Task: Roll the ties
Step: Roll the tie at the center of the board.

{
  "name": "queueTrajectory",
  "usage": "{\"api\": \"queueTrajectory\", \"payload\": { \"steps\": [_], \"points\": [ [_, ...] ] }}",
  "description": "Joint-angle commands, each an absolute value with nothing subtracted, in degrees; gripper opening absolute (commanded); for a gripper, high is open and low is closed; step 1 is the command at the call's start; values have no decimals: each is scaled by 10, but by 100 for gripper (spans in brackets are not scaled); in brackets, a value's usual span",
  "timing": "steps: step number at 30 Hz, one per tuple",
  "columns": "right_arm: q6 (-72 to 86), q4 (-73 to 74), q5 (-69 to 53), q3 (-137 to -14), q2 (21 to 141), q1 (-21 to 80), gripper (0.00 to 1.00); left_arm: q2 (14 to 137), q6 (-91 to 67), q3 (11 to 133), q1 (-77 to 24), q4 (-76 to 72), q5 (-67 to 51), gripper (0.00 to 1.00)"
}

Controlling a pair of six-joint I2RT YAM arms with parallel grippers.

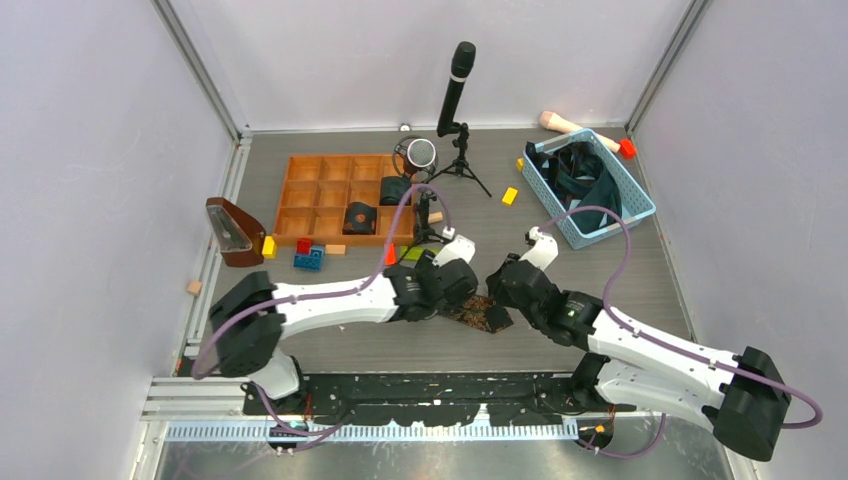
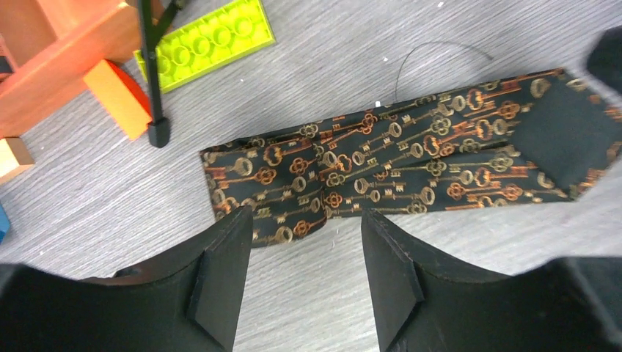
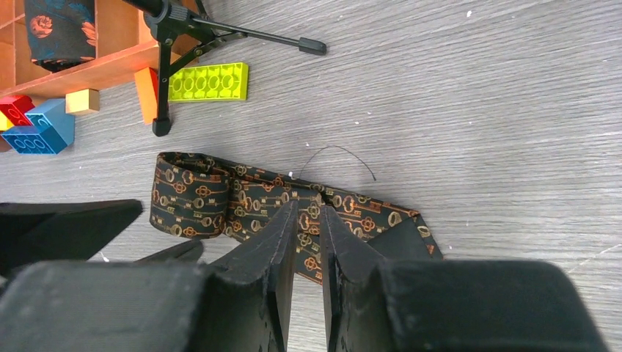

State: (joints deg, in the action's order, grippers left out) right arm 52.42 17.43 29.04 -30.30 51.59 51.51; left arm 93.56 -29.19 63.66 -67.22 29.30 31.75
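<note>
A black tie (image 1: 487,314) with a gold and orange key print lies folded flat on the grey table between my two grippers. In the left wrist view the tie (image 2: 381,165) stretches across just beyond my left gripper (image 2: 306,220), which is open with only bare table between its fingers. My right gripper (image 3: 309,213) hovers over the tie (image 3: 194,198), jaws a narrow slit apart with nothing in the gap. Two rolled ties (image 1: 360,217) sit in compartments of the wooden tray (image 1: 300,195). More dark ties (image 1: 580,175) fill the blue basket (image 1: 640,205).
A microphone tripod (image 1: 455,100) stands at the tray's right side, one leg (image 3: 158,110) close to the tie's left end. A lime brick plate (image 3: 209,81), an orange block (image 2: 117,99) and coloured bricks (image 3: 37,125) lie near the tray's front edge. A brown wedge-shaped case (image 1: 232,232) sits at left.
</note>
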Motion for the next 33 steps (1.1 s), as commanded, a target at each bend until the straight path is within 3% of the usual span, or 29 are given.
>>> {"api": "queueTrajectory", "payload": {
  "steps": [1,10,16,23,33],
  "points": [
    [518,103,282,-307,540,512,23,836,-277,597,-668,228,323,59],
    [501,-18,139,-339,635,514,1,661,-310,413,-475,70,115,59],
    [513,-96,47,-365,719,523,0,621,-330,348,-386,20,12,64],
    [546,-170,-2,-371,799,525,0,625,-349,300,-352,-52,-78,71],
    [571,-164,-3,-369,830,525,0,660,-344,295,-350,-63,-88,71]
  ]
}}
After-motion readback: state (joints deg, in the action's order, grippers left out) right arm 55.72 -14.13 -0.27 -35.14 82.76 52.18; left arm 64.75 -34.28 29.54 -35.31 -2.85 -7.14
